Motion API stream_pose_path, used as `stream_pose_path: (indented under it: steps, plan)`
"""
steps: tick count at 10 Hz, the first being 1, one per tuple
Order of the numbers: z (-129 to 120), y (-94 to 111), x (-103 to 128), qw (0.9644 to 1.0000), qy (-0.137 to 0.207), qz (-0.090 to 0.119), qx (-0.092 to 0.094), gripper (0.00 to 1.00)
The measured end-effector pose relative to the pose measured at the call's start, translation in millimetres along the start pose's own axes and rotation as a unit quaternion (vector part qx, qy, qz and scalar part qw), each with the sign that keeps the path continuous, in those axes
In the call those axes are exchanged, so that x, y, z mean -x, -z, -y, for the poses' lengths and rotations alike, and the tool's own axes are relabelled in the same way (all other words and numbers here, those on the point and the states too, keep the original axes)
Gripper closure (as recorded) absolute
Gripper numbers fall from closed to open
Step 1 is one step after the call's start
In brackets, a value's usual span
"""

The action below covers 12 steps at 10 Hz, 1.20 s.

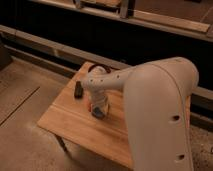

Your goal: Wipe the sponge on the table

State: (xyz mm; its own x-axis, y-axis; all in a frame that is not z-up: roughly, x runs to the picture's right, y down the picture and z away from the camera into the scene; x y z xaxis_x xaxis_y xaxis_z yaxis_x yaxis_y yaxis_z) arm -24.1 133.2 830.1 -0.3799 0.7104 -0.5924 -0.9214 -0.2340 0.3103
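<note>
gripper (98, 107) is a little above the table (67, 120) top, roughly mid-table, somewhat nearer the far edge than the near one

fingers together, clamped on the sponge (98, 114): the blue-grey block sits right at the fingertips with its underside clear of the wood

wrist points straight down over it. The arm (155, 100) reaches in from the near right side, and its big white link hides most of that end of the table

black device (79, 91) lies flat close to the left-hand edge as seen, toward the far corner. It is near the sponge but apart from it, and not touching the gripper

small red-orange patch (91, 105) shows just beside the gripper on the side facing the black device. Can't tell whether it's a separate thing on the table or part of the hand

one dark table leg (62, 143) shows under the near left corner

table stands on a speckled floor (25, 100), far edge close to a dark wall, with a horizontal metal rail (50, 47) running behind it
</note>
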Motion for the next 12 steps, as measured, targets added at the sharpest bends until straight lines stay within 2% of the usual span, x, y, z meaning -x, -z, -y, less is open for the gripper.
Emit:
stream_pose_path:
  steps: [7,8,10,12]
  plan:
    - [3,-1,1,1.0,-0.002,0.0,-0.002,1.0]
    - [10,0,5,1.0,-0.006,0.001,-0.005,1.0]
    - [49,29,63,0.998,-0.047,0.04,-0.016,1.0]
    - [56,45,99,0.9963,-0.06,0.057,-0.022,1.0]
